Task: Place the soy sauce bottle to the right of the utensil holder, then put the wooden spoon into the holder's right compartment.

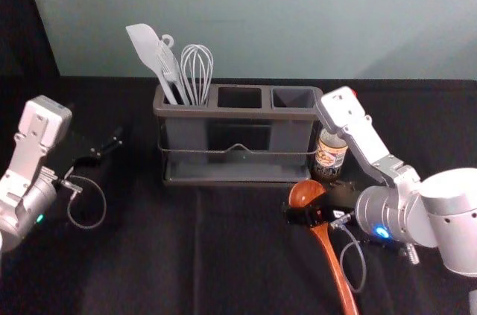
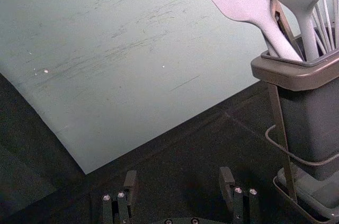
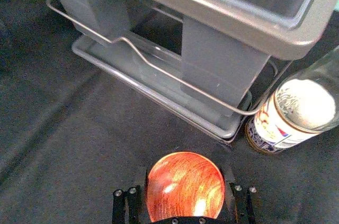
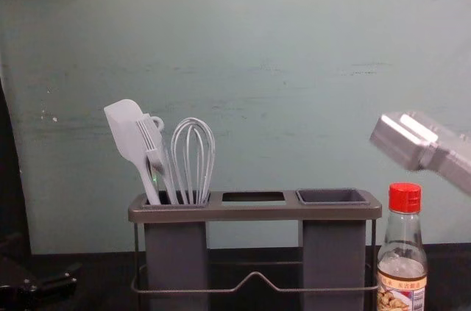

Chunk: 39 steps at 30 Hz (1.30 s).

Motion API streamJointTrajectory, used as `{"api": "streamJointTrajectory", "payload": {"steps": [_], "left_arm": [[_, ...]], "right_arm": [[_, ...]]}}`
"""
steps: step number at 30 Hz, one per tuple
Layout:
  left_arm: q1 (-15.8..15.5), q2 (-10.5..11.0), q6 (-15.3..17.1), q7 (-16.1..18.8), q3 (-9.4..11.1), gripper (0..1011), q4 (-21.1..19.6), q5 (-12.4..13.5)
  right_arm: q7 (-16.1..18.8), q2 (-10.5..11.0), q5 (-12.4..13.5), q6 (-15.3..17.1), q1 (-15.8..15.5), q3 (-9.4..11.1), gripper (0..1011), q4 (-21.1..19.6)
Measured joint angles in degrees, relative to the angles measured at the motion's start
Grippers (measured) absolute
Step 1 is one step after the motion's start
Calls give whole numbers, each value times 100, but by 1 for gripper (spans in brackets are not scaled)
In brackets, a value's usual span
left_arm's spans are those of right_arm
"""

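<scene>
The soy sauce bottle [image 1: 330, 153] stands upright just right of the utensil holder [image 1: 237, 181]; its red cap [image 4: 405, 198] shows in the chest view. On the cloth in front of the holder's right end lies the wooden spoon [image 1: 333, 263], bowl toward the holder. My right gripper [image 1: 316, 209] is closed on the spoon at its bowl. In the right wrist view, the right gripper [image 3: 184, 179] has the spoon bowl [image 3: 185, 195] gripped between its fingers. Left of the holder is my left gripper [image 1: 106, 148], open and empty in the left wrist view [image 2: 178, 180].
A white spatula [image 1: 147, 48], a brush and a whisk [image 1: 197, 69] stand in the holder's left compartment. The middle [image 1: 239, 97] and right [image 1: 293, 98] openings hold no utensils. A pale wall [image 4: 257, 54] rises behind the black-covered table.
</scene>
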Motion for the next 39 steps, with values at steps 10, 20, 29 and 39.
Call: {"api": "streamJointTrajectory", "payload": {"steps": [10, 20, 29, 39], "left_arm": [[0, 0, 0, 0, 0, 1000, 0, 0], [0, 0, 0, 0, 0, 1000, 0, 0], [0, 0, 0, 0, 0, 1000, 0, 0], [0, 0, 0, 0, 0, 1000, 0, 0]], "right_arm": [[49, 151, -109, -192, -413, 117, 842, -807], [-234, 130, -93, -1256, -1010, 480, 842, -1488], [-544, 156, 159, -2496, -1413, 757, 842, -1754], [-919, 143, 399, -3757, -1817, 931, 841, -1930]]}}
